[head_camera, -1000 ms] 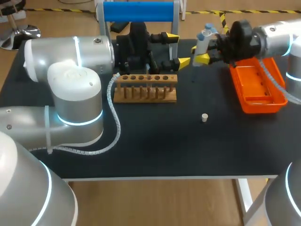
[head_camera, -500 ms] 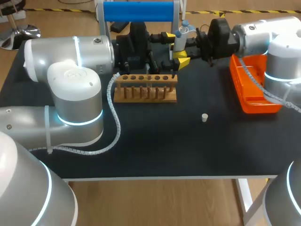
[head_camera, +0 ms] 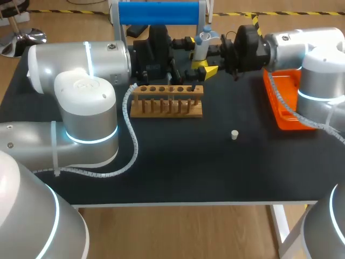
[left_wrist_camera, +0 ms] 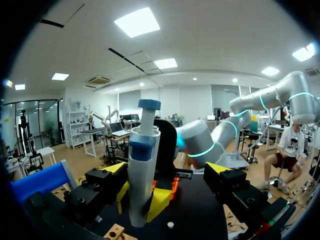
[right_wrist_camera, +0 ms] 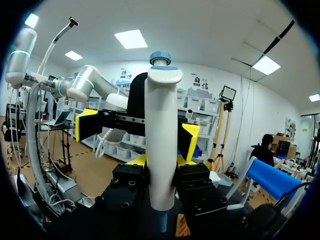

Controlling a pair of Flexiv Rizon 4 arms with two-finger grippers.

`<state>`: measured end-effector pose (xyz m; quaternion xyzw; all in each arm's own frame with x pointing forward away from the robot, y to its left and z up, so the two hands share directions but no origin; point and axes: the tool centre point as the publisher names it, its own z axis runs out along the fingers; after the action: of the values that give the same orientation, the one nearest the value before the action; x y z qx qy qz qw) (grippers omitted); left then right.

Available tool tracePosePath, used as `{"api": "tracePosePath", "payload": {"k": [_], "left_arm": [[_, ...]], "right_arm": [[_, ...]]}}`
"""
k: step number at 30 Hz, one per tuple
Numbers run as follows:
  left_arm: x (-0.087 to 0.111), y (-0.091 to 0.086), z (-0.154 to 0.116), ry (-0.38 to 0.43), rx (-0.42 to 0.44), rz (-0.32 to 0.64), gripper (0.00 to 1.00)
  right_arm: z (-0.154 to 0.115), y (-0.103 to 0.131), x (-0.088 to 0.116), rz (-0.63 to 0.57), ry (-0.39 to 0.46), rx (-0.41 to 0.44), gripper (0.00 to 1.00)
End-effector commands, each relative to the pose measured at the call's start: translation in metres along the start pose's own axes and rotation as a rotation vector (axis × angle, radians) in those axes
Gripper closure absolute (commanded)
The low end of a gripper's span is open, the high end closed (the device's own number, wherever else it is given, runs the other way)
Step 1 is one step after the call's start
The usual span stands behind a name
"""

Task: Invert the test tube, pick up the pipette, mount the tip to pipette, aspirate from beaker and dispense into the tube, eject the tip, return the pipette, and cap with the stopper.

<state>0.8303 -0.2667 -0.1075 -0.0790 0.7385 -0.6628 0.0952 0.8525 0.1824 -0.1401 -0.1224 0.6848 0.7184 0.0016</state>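
Now my right tool (right_wrist_camera: pixel 160 161) is grasping the pipette (right_wrist_camera: pixel 161 115) upright, at 1 o'clock from the rack (head_camera: pixel 167 102). My left tool (left_wrist_camera: pixel 167 170) is released, with its tips on both sides of the pipette.

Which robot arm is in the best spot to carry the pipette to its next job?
Probably the left arm. The right gripper is shut on the white plastic pipette with the blue cap. The left gripper stands open around it, one finger clearly apart.
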Motion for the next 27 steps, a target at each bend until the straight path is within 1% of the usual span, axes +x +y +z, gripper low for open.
{"api": "tracePosePath", "payload": {"k": [1, 2, 4, 6, 19, 20, 21, 23, 25, 26, 27], "left_arm": [[-0.0004, 0.0004, 0.0002, 0.001, 0.001, 0.0, 0.07], [-0.0004, 0.0004, 0.0002, 0.001, 0.001, 0.0, 0.06], [-0.0004, 0.0004, 0.0002, 0.001, 0.001, 0.0, 0.05], [-0.0004, 0.0004, 0.0002, 0.001, 0.001, 0.0, 0.0], [-0.0004, 0.0004, 0.0002, 0.001, 0.001, 0.0, 0.0], [-0.0004, 0.0004, 0.0002, 0.001, 0.001, 0.0, 0.05], [-0.0004, 0.0004, 0.0002, 0.001, 0.001, 0.0, 0.22], [-0.0004, 0.0004, 0.0002, 0.001, 0.001, 0.0, 0.41], [-0.0004, 0.0004, 0.0002, 0.001, 0.001, 0.0, 0.76], [-0.0004, 0.0004, 0.0002, 0.001, 0.001, 0.0, 0.85], [-0.0004, 0.0004, 0.0002, 0.001, 0.001, 0.0, 1.0]], "right_arm": [[0.0005, 0.0001, 0.0007, -0.002, -0.007, -0.003, 1.0], [0.0002, -0.0002, 0.0008, -0.011, -0.025, -0.006, 1.0], [-0.0013, -0.0006, 0.0016, -0.006, -0.027, -0.013, 1.0], [-0.0019, -0.0022, 0.0026, -0.004, -0.033, -0.017, 1.0], [-0.003, -0.0017, 0.0019, -0.006, -0.063, -0.031, 1.0], [-0.0023, -0.0018, 0.0016, -0.007, -0.064, -0.032, 1.0], [-0.0018, -0.0019, 0.0016, -0.007, -0.064, -0.033, 1.0], [-0.0011, -0.002, 0.0017, -0.009, -0.069, -0.036, 1.0], [-0.0009, -0.0021, 0.0018, -0.009, -0.07, -0.038, 1.0], [-0.0009, -0.0021, 0.0019, -0.009, -0.071, -0.039, 1.0], [-0.0012, -0.0022, 0.0022, -0.012, -0.076, -0.039, 1.0]]}}
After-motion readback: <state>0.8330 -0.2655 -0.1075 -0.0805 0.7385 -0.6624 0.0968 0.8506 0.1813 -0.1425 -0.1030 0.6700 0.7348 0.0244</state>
